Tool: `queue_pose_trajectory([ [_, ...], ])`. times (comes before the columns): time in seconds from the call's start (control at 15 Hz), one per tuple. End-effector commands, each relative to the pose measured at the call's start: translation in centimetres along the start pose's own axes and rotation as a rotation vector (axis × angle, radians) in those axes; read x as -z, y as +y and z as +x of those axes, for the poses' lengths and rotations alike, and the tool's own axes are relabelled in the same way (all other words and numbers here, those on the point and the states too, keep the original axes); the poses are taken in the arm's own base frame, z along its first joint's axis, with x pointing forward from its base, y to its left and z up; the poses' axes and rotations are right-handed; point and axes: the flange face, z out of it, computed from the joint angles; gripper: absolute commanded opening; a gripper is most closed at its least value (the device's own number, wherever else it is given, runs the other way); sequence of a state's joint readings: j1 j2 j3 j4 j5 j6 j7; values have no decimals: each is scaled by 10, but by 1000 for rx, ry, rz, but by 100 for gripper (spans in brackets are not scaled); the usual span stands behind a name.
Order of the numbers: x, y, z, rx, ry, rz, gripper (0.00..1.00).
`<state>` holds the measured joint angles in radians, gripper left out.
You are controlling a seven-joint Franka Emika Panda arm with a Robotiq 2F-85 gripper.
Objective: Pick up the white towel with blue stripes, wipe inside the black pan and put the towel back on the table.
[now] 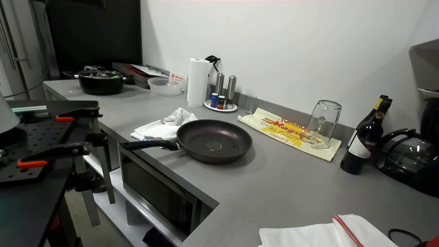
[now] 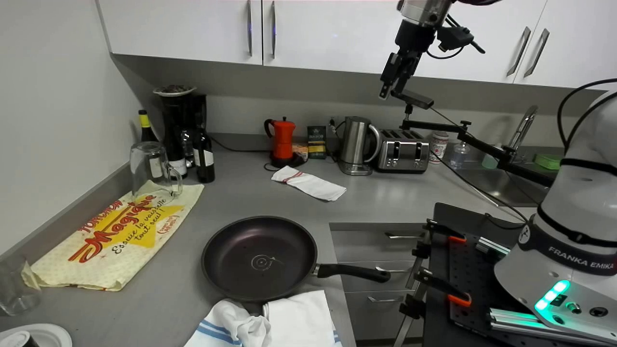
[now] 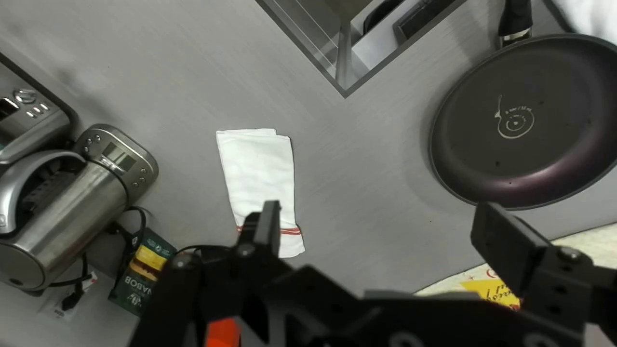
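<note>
The white towel with blue stripes (image 2: 301, 318) lies crumpled on the counter, beside the black pan (image 2: 260, 255) and against its rim. The towel also shows in an exterior view (image 1: 159, 129), partly behind the pan (image 1: 214, 145). In the wrist view the pan (image 3: 535, 120) is at the upper right, and a blurred white part of the towel (image 3: 595, 17) shows in the corner. My gripper (image 2: 391, 91) is high above the counter, in front of the upper cabinets. In the wrist view the gripper's fingers (image 3: 378, 212) are wide apart with nothing between them.
A white towel with red stripes (image 2: 308, 183) lies near the kettle (image 2: 355, 147). A glass mug (image 2: 152, 171) stands on a yellow printed cloth (image 2: 120, 233). Wine bottles (image 1: 365, 140) and a coffee maker stand in the corner. A black jointed stand (image 2: 443, 127) is close to the gripper.
</note>
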<state>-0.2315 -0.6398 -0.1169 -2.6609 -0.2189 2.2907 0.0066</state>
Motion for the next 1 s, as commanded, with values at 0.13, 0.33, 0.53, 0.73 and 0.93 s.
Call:
queue_pose_trajectory([
  [0.13,-32,-15,9,24,-45,19,100],
  [0.33,-51,-35,10,89,-98,38,100],
  [0.53,-71,-69,8,189,-142,79,100],
  [0.73,-87,-109,4,293,-160,118,100],
  [0.93,-105,-149,-8,422,-182,150,100],
])
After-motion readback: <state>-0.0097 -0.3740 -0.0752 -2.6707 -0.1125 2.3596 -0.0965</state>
